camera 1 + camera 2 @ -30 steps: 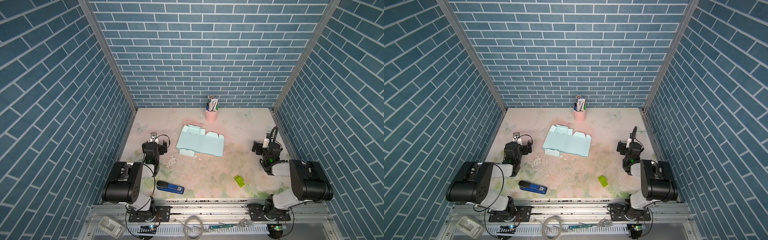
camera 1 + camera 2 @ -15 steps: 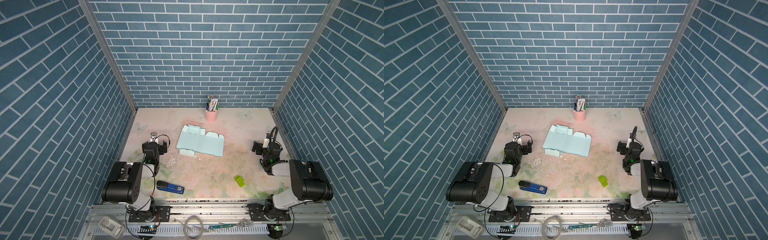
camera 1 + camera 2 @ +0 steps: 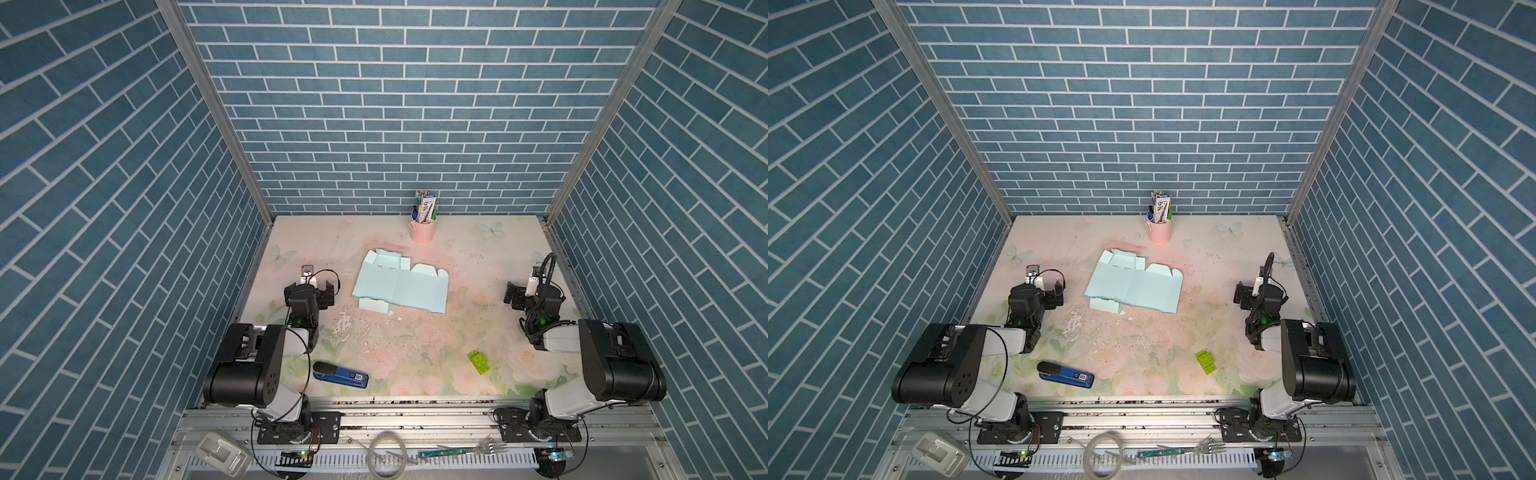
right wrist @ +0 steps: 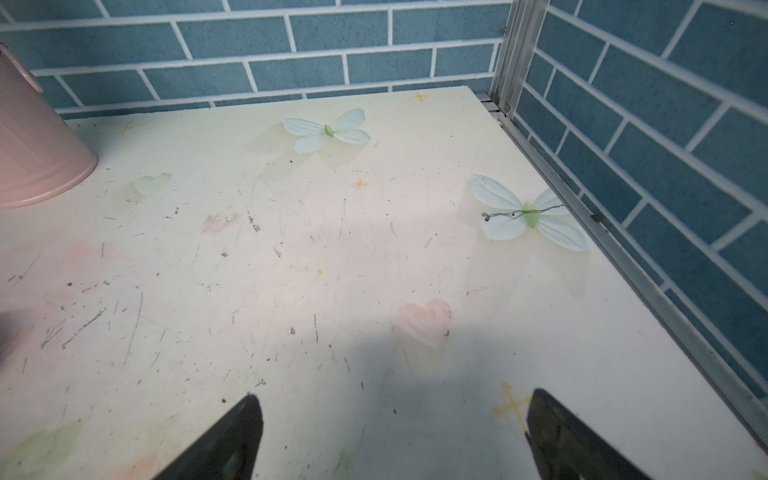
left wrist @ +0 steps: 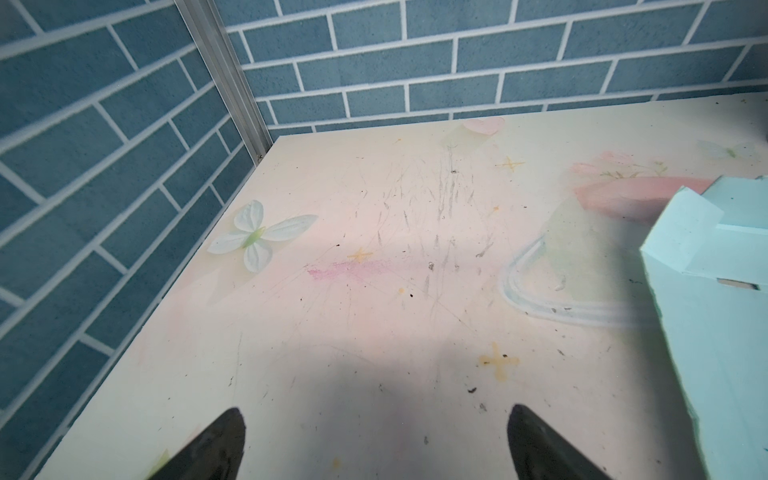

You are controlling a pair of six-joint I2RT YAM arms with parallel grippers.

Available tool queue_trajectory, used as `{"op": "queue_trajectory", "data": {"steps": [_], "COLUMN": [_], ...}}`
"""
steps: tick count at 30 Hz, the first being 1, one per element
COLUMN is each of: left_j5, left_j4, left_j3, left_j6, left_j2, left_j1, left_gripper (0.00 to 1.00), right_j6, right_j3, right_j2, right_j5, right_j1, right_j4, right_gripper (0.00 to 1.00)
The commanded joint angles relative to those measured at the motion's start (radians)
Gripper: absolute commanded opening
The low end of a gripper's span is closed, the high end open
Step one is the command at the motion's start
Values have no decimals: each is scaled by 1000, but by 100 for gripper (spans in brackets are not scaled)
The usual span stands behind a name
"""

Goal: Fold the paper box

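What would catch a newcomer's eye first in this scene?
The pale mint paper box lies unfolded mid-table, a pink cup of pens behind it. The left fingers and right fingers stand open, empty, either side; a blue stapler and green brick lie nearer the front.

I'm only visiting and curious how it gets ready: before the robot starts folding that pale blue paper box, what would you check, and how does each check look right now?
1. Is the left gripper open and empty? Ok: its jaws are wide apart over the bare table.
2. Is the right gripper open and empty? Ok.
3. Is the paper box lying unfolded with nothing on it? Ok.
4. Is neither gripper touching the box? Ok: both stand off to its sides.
5. Are the pink cup, blue stapler and green brick apart from the box? Ok: the cup stands closest.
6. Is the box within both arms' reach? Cannot tell.
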Motion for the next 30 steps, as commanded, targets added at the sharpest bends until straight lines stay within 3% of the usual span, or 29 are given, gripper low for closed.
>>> {"op": "queue_trajectory", "data": {"steps": [1, 9, 16, 24, 30], "left_j5": [-31, -163, -202, -108, -1], "left_j4": [-8, -327, -608, -796, -917], "left_j3": [30, 162, 301, 413, 501], "left_j6": [22, 30, -125, -220, -262], "left_j2": [-5, -144, -287, -354, -325], "left_j1": [-22, -68, -71, -72, -71], "left_gripper": [100, 100, 100, 100, 100], "right_j6": [-28, -36, -33, -21, 42], "right_j3": [22, 19, 19, -33, 9], "right_j2": [14, 13, 13, -59, -308], "right_j5": [14, 19, 26, 97, 247], "right_j1": [-4, -1, -1, 8, 39], "right_j4": [27, 33, 32, 73, -221], "right_gripper": [99, 99, 99, 98, 96]}}
